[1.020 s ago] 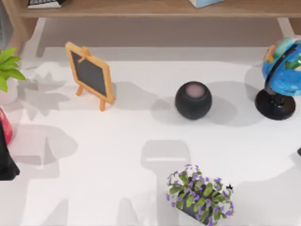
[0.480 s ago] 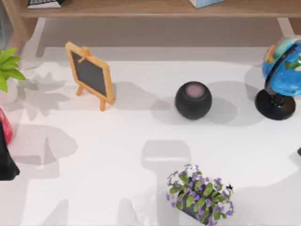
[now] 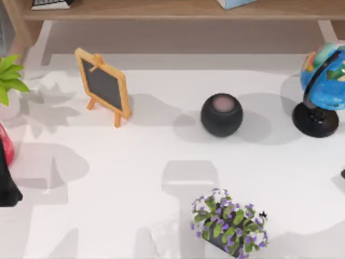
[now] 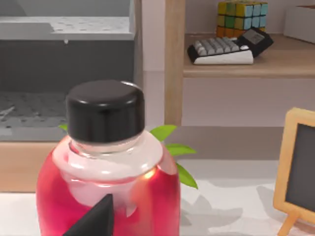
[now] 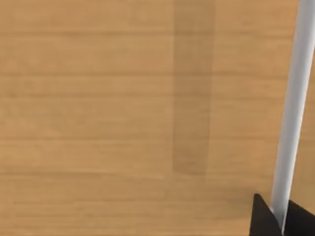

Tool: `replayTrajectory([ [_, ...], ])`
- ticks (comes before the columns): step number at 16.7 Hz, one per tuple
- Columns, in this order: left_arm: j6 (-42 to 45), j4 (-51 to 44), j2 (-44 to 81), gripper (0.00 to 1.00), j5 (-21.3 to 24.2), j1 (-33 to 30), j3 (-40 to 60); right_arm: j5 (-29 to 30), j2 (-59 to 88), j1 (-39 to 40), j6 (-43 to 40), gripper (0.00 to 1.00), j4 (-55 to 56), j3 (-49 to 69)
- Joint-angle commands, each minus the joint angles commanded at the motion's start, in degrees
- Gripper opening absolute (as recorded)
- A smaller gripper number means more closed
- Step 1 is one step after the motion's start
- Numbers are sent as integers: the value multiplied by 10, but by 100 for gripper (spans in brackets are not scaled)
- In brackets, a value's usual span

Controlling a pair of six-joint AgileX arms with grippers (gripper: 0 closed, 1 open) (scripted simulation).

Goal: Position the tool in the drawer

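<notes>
We found the right gripper with fingers clenched on the white handle of the wooden drawer. The left gripper sat by the red bottle at the left edge of the desk; we could not tell its state.

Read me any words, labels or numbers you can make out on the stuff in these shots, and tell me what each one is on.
No text can be read.
Chalkboard easel: blank slate.
Red bottle: no label visible.
Globe: map print too blurred to read.
Calculator and keyboard on the shelf: display and key markings too small to read.
</notes>
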Motion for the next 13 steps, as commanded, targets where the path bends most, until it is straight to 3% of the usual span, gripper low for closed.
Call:
replayTrajectory([
  [4,0,0,0,100,0,0,0,-3,-1,-1,0,0,5,-7],
  [13,0,0,0,100,0,0,0,-50,-55,-48,1,0,82,-138],
])
